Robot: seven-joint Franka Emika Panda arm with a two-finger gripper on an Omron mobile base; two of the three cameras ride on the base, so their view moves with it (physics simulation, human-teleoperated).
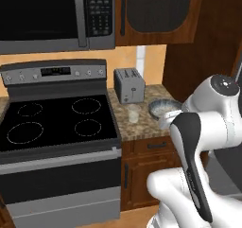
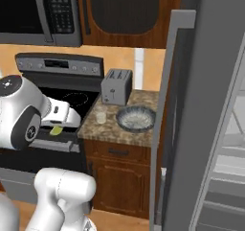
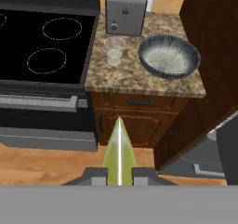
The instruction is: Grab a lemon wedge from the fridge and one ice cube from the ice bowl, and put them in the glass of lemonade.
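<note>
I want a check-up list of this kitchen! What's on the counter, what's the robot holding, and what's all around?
Surface: speckled brown countertop, beside the stove.
Job's things: glass of lemonade stands in front of the toaster; ice bowl sits beside the glass; lemon wedge is pinched in the gripper; fridge door stands open.
Clutter: only the toaster.
Gripper: gripper shut on the wedge, out in front of the counter, above the floor.
Cables: nothing seen.
Surroundings: microwave above the stove, wooden cabinets below the counter.
</note>
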